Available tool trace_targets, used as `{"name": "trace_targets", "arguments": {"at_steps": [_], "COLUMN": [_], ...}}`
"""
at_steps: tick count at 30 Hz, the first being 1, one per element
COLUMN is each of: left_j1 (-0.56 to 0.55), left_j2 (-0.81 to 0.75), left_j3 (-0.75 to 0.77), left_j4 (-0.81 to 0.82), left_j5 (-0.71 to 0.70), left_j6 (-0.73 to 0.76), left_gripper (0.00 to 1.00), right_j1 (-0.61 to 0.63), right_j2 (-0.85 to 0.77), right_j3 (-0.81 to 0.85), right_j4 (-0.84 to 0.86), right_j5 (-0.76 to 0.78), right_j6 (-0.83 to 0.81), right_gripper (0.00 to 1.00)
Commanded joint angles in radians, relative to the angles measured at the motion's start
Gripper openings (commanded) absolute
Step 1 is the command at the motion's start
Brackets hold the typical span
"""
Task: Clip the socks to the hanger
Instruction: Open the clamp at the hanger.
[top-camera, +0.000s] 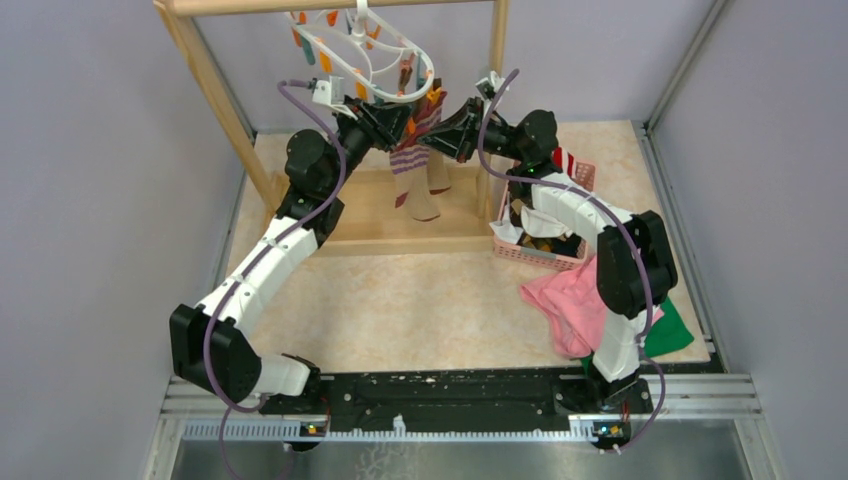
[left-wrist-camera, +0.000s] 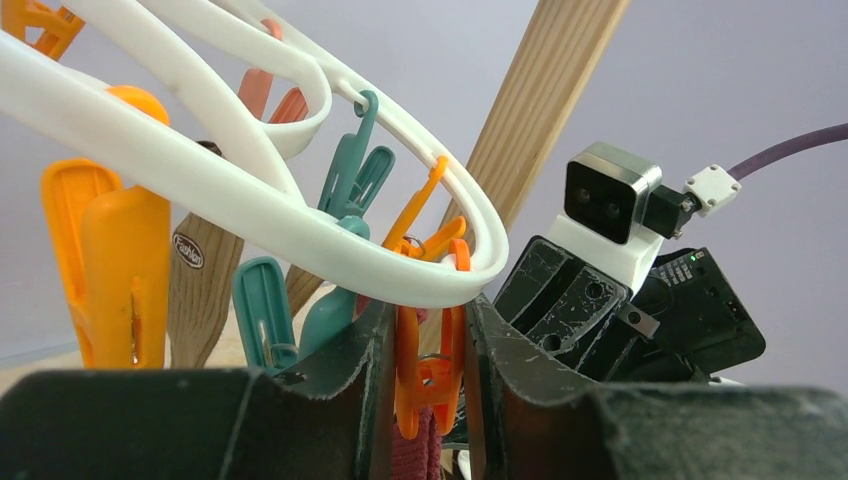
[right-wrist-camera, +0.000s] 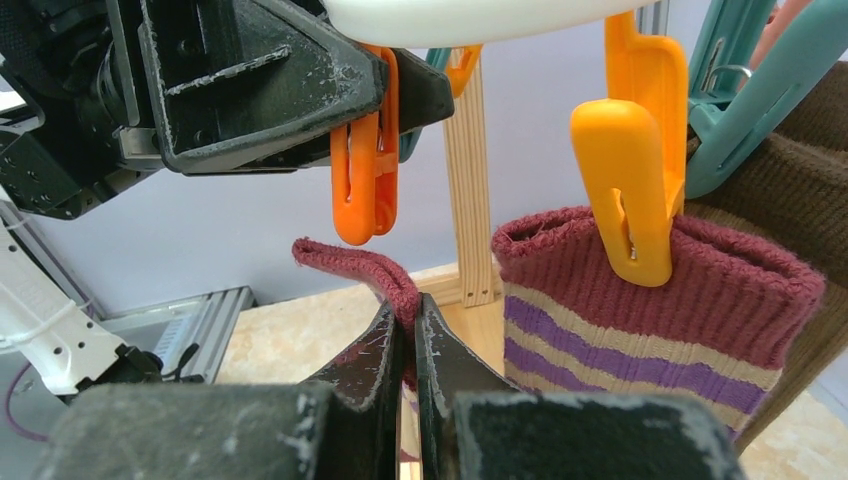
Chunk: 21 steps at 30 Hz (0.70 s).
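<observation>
The white hanger (top-camera: 375, 55) hangs from the wooden rack with orange and teal clips. Just under its ring, my left gripper (left-wrist-camera: 432, 312) is shut on an orange clip (left-wrist-camera: 430, 370), one finger on each side of it. My right gripper (right-wrist-camera: 410, 308) is shut on the maroon cuff of a sock (right-wrist-camera: 355, 265) and holds it right below that orange clip (right-wrist-camera: 362, 170). Beside it, a tan sock with a maroon and purple striped cuff (right-wrist-camera: 650, 320) hangs from another orange clip (right-wrist-camera: 625, 170). A brown sock (right-wrist-camera: 790, 190) hangs at the far right.
The wooden rack frame (top-camera: 215, 85) stands at the back, its post (left-wrist-camera: 540, 110) close behind the hanger. A pink basket (top-camera: 540, 250) with more fabric sits at the right, with a pink cloth (top-camera: 570, 305) and a green cloth (top-camera: 670, 335) in front of it.
</observation>
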Motion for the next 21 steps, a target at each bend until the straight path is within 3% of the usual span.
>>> {"name": "trace_targets", "arguments": {"at_steps": [1,21], "left_j1": [0.0,0.0], "left_j2": [-0.027,-0.025], "left_j3": [-0.01,-0.018], "left_j4": [0.079,0.078], "left_j5": [0.016,0.022], "left_j6": [0.009,0.017], "left_gripper": [0.18,0.18], "right_j1": [0.001,0.001], "right_j2": [-0.041,-0.029], "right_j3": [0.037,0.078], "right_j4": [0.051,0.048], "right_j5": [-0.002,0.025], "right_j6": [0.034,0.128], "right_gripper": [0.0,0.0]}}
